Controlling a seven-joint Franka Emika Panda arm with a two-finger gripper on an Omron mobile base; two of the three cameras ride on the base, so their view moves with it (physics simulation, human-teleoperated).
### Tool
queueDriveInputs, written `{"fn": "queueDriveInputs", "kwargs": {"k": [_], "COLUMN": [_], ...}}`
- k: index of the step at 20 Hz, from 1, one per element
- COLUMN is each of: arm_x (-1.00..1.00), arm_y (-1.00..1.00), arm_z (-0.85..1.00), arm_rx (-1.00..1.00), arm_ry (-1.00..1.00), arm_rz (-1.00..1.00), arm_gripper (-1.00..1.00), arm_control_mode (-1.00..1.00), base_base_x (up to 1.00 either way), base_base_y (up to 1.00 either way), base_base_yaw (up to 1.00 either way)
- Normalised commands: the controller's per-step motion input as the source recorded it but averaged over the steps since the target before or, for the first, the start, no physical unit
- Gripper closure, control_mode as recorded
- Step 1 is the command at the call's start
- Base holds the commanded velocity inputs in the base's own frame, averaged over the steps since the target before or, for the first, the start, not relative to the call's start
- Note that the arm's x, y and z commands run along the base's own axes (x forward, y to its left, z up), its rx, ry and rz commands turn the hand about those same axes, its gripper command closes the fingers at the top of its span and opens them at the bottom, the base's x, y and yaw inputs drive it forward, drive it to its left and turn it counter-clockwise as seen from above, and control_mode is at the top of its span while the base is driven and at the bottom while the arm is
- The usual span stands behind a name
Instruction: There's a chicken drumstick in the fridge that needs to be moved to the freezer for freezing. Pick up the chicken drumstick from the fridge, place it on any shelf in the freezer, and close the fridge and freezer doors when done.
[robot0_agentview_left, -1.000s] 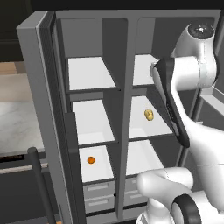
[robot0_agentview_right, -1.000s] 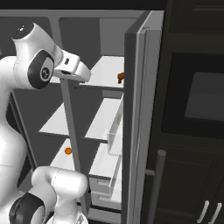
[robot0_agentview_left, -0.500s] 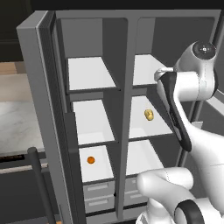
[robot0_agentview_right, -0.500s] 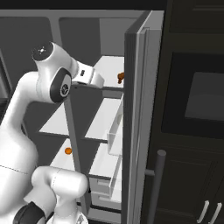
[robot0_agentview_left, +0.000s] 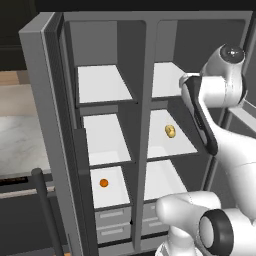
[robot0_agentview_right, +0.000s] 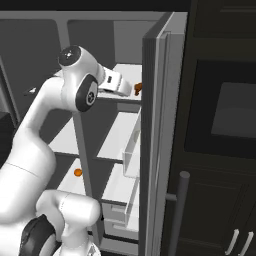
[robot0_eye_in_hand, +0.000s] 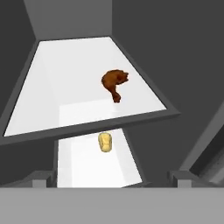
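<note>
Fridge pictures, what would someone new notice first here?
The chicken drumstick, dark reddish-brown, lies alone on the white top shelf of the fridge. The white arm reaches toward it, its gripper open just short of it. A yellow-tan oval sits one shelf lower, and a small orange ball in the freezer.

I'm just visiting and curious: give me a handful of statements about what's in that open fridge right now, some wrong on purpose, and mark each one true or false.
1. The chicken drumstick lies on a white shelf in the fridge. True.
2. The robot's fingers are closed on the drumstick. False: it lies free on the shelf, ungripped.
3. A yellow-tan oval sits on the shelf below the drumstick. True.
4. The small orange ball shares the drumstick's shelf. False: it sits low in the freezer, the narrower half.
5. Both doors are shut. False: both stand open.
</note>
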Motion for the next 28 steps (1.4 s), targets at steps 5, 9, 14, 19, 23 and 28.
{"fn": "queueDriveInputs", "kwargs": {"k": [5, 9, 14, 19, 23, 28], "arm_x": [0.49, 0.48, 0.27, 0.09, 0.2, 0.21], "arm_y": [-0.29, -0.28, -0.12, 0.0, 0.0, 0.0], "arm_z": [0.0, 0.0, -0.02, -0.17, -0.21, -0.29], "arm_rx": [0.0, 0.0, 0.0, 0.0, 0.0, 0.0], "arm_ry": [0.0, 0.01, 0.02, 0.01, 0.03, 0.02], "arm_rz": [0.0, 0.0, 0.01, 0.01, 0.0, 0.0], "arm_gripper": [-1.0, -1.0, -1.0, -1.0, -1.0, -1.0], "arm_control_mode": [-1.0, -1.0, -1.0, -1.0, -1.0, -1.0], "base_base_x": [0.0, 0.0, 0.0, 0.0, 0.0, 0.0], "base_base_y": [0.0, 0.0, 0.0, 0.0, 0.0, 0.0], "base_base_yaw": [0.0, 0.0, 0.0, 0.0, 0.0, 0.0]}}
